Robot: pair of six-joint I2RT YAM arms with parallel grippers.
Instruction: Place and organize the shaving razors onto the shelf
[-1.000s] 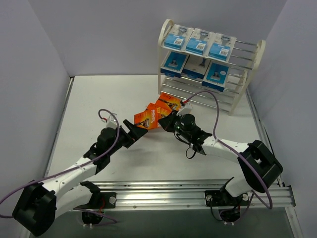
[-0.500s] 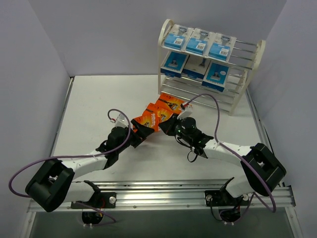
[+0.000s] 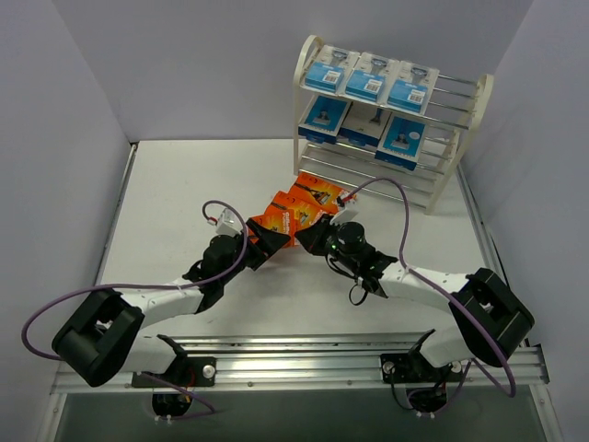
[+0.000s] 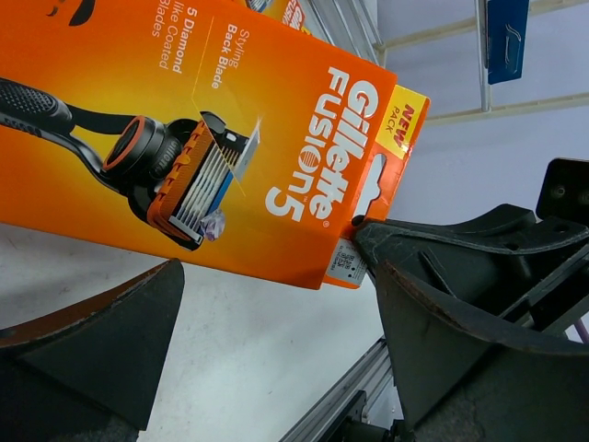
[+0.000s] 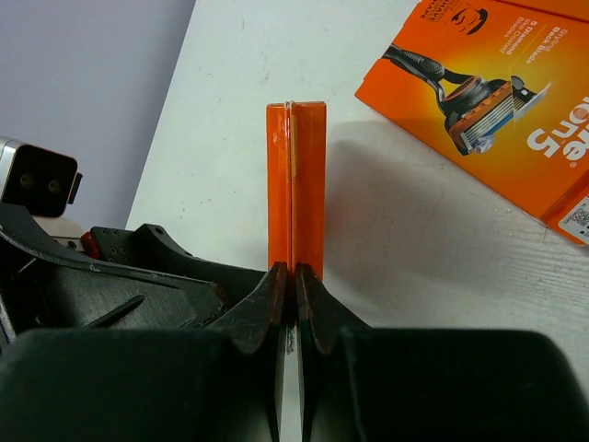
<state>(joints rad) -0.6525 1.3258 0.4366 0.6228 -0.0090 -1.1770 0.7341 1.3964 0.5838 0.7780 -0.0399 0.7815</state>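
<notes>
shelf (image 3: 480, 99): six blue packs (image 3: 364, 81) on upper two tiers | left gripper (image 3: 265, 241) released | right gripper (image 5: 294, 270) grasping orange box (image 5: 295, 184)

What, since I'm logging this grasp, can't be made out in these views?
Right wrist: the held orange box shows edge-on in the shut right gripper, printed face hidden; a second orange box runs off the right edge.
Left wrist: the box's top and left are cut off; whether the open left gripper touches it is unclear.
Top: the grip is hidden beneath the right arm; print on the shelf's blue packs is too small.
</notes>
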